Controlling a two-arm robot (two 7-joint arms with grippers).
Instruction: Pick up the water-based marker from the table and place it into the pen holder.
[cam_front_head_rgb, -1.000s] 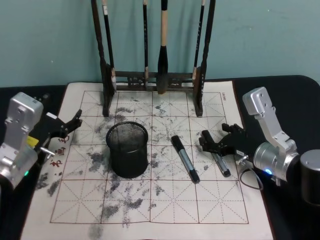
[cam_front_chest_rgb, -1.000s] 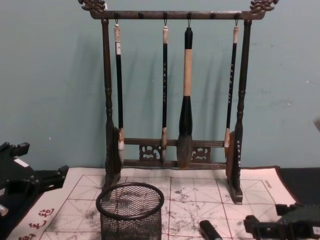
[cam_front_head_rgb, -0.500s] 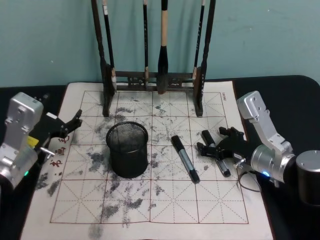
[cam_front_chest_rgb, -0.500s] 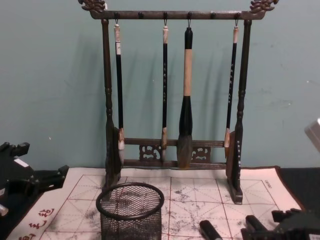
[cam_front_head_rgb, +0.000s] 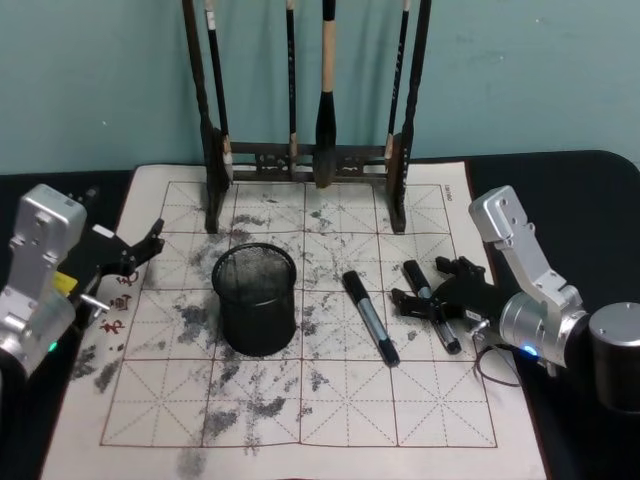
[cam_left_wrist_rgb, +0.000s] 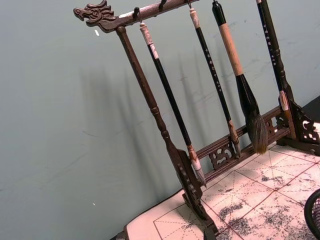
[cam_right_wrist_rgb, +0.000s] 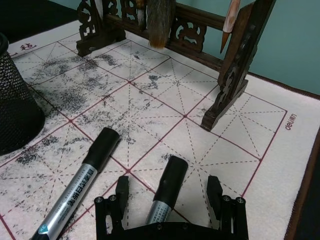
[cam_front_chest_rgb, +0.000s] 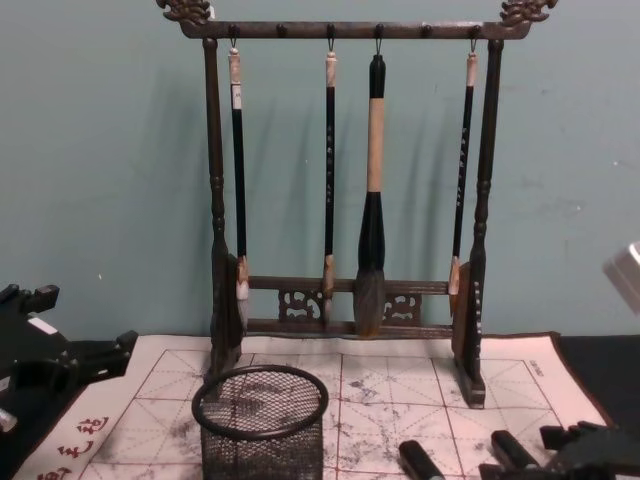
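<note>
Two grey-barrelled, black-capped markers lie on the ink-stained grid mat (cam_front_head_rgb: 270, 420). The right-hand water-based marker (cam_front_head_rgb: 430, 305) (cam_right_wrist_rgb: 168, 186) lies between the fingers (cam_right_wrist_rgb: 121, 192) of my right gripper (cam_front_head_rgb: 428, 287) (cam_right_wrist_rgb: 167, 194) (cam_front_chest_rgb: 525, 455), which is open and straddles it low over the mat. The other marker (cam_front_head_rgb: 368, 317) (cam_right_wrist_rgb: 82, 187) lies just left of it. The pen holder (cam_front_head_rgb: 256, 298) (cam_front_chest_rgb: 260, 415) (cam_right_wrist_rgb: 12, 115), a black mesh cup, stands upright left of both markers. My left gripper (cam_front_head_rgb: 140, 250) (cam_front_chest_rgb: 85, 355) rests open at the mat's left edge.
A tall dark wooden rack (cam_front_head_rgb: 310, 155) (cam_front_chest_rgb: 345, 300) (cam_left_wrist_rgb: 200, 150) (cam_right_wrist_rgb: 240, 75) of hanging calligraphy brushes stands along the back of the mat. Black tabletop (cam_front_head_rgb: 590, 200) borders the mat on both sides. A teal wall is behind.
My right gripper has shifted a little to the left and lower, settling its open fingers around the right-hand marker. The left arm, both markers and the cup have not moved.
</note>
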